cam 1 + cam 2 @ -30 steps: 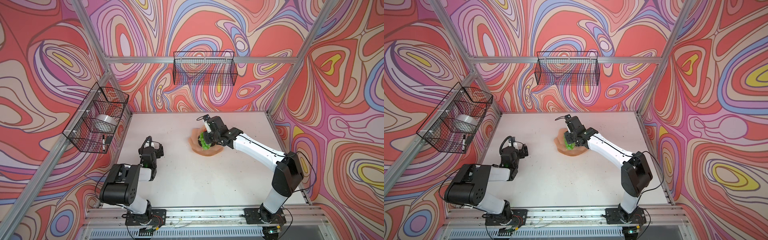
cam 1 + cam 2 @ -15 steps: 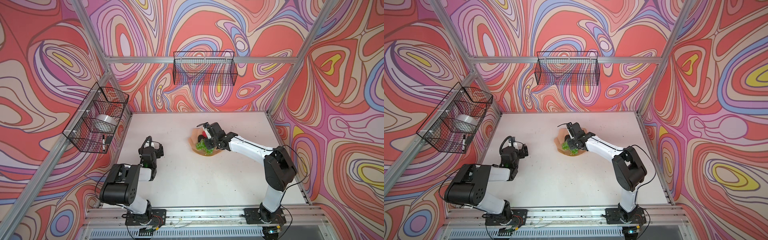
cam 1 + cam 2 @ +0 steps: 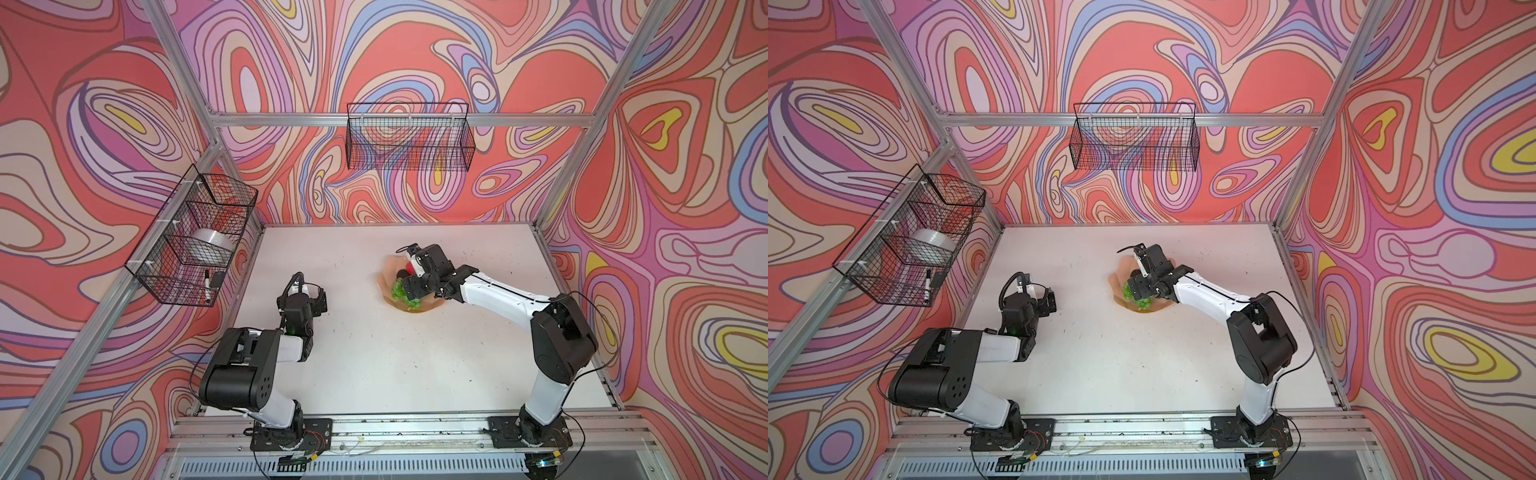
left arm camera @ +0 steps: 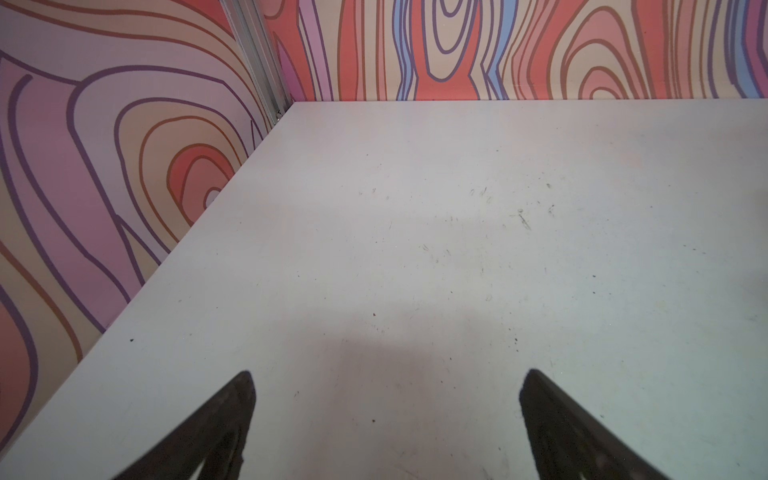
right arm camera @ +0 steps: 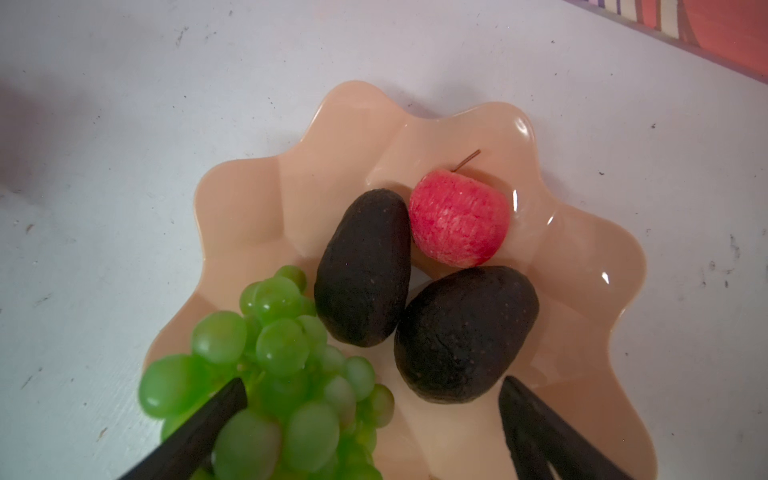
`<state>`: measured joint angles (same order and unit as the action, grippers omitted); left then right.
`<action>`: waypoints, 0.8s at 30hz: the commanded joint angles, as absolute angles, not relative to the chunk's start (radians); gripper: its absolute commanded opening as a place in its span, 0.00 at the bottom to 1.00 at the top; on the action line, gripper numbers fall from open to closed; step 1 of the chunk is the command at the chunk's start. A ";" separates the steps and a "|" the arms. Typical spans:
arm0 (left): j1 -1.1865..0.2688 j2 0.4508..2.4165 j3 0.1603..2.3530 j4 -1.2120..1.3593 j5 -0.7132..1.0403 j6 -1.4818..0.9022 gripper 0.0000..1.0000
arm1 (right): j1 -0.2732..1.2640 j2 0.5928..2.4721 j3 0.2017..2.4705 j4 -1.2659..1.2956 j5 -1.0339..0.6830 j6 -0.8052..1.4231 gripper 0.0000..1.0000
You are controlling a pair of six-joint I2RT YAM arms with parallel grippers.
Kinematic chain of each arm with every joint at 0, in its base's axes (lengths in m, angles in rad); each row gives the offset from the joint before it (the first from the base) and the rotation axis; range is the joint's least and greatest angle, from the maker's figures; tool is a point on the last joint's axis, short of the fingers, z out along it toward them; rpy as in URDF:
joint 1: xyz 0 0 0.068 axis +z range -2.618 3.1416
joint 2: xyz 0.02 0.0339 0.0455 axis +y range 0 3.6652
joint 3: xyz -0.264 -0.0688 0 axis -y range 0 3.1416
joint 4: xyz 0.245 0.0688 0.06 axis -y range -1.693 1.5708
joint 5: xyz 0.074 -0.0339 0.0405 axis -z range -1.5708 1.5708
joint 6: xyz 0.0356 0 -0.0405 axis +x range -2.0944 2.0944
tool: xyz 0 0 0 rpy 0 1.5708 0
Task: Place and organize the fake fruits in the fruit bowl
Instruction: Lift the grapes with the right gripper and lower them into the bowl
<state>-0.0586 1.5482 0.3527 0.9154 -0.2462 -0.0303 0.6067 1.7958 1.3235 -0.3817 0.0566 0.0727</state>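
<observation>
Your left hand (image 4: pixel 389 372) is spread over bare surface (image 3: pixel 374 353), well apart from the fruit bowl (image 5: pixel 257 199). Your right hand (image 5: pixel 372 381) is spread too, above the bowl's near side, gripping nothing; one finger (image 5: pixel 195 432) lies against the grapes (image 5: pixel 282 349), which rest in the bowl at its rim. Just beyond, the slimmer avocado (image 5: pixel 363 268) and the fatter avocado (image 5: pixel 465 332) touch at their broad ends and splay into a V: the slimmer one's long axis points straight away from the hand, the fatter one's slants aside. The apple (image 5: pixel 459 218) sits in the V's mouth, touching the slimmer avocado, stem aimed at the far rim.
</observation>
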 commanded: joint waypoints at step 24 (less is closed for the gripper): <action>-0.054 1.546 0.365 0.922 -0.247 -0.034 1.00 | 0.443 1.840 1.241 -0.140 -0.495 0.201 0.98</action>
